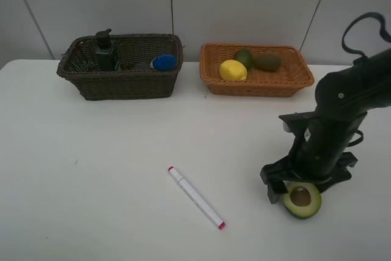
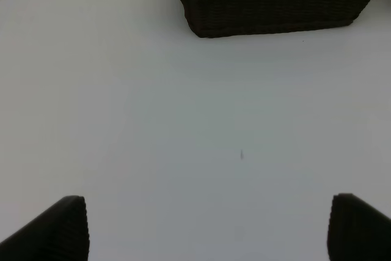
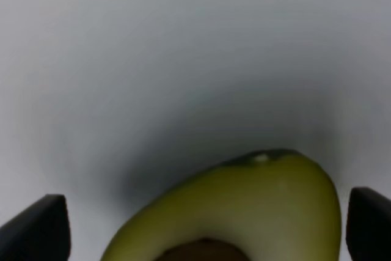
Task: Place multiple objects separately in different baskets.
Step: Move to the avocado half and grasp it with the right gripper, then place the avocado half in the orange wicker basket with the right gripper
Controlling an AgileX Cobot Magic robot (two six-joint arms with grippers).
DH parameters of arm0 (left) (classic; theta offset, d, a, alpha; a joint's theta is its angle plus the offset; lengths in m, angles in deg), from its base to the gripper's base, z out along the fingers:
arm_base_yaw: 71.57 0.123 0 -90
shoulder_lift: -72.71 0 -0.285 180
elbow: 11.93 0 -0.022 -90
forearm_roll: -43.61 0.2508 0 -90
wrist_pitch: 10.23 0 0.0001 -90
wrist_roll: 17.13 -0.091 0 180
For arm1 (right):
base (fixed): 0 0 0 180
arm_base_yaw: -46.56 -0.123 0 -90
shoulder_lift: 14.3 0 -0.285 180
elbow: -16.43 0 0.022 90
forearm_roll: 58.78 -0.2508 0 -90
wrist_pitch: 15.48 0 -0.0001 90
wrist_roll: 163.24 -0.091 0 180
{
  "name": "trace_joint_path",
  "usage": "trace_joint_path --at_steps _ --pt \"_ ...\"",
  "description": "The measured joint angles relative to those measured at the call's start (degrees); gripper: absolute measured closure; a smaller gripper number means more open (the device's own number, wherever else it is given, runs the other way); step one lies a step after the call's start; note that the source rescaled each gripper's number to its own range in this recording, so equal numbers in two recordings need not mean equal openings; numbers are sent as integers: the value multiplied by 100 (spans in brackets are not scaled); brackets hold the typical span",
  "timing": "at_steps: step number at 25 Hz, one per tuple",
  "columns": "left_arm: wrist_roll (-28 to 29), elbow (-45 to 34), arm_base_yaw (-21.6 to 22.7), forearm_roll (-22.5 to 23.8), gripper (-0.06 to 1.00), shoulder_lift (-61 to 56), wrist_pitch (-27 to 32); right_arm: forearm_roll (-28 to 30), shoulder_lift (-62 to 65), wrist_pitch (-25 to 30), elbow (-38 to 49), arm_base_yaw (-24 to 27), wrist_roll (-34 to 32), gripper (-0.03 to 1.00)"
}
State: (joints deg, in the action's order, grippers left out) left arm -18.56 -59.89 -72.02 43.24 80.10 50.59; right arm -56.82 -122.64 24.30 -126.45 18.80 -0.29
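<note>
Right end effector (image 3: 204, 227) straddles the halved avocado (image 3: 263, 194), jaws spread.

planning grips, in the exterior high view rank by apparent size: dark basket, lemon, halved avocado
1. dark brown basket
2. halved avocado
3. yellow lemon
Avocado is nearer the camera, so 2 versus 3 is unsure.

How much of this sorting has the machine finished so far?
Mostly done. The dark basket holds the pump bottle and blue-capped tube; the orange basket holds the lemon, whole avocado and kiwi. In hand: the right end effector, open, straddles the halved avocado on the table. Left: that avocado and the marker.
</note>
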Motion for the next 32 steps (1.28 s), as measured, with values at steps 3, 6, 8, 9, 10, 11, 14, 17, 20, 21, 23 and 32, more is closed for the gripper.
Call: trace_joint_path --at_steps 3,6,8,9,10,11,14,17,20,21,23,32 --pt "0 0 0 0 -5 0 0 0 -96 0 0 0 0 -2" --pt "0 0 0 0 -5 0 0 0 -103 19 0 0 84 -2" --pt "0 0 0 0 -5 0 0 0 -103 92 0 0 112 -2" --pt "0 0 0 0 -5 0 0 0 -103 120 0 0 119 -2" --pt "0 0 0 0 -5 0 0 0 -103 147 0 0 132 -1" --pt "0 0 0 0 -5 0 0 0 -103 171 0 0 132 2" --pt "0 0 0 0 -5 0 0 0 -103 262 0 0 132 20" --pt "0 0 0 0 -5 0 0 5 -103 289 0 0 132 29" --pt "0 0 0 0 -5 0 0 16 -91 339 0 0 132 29" --pt "0 0 0 0 -5 0 0 18 -54 373 0 0 132 29" --pt "0 0 0 0 -5 0 0 24 123 465 -12 0 132 29" --pt "0 0 0 0 -5 0 0 627 783 1321 -2271 407 372 29"
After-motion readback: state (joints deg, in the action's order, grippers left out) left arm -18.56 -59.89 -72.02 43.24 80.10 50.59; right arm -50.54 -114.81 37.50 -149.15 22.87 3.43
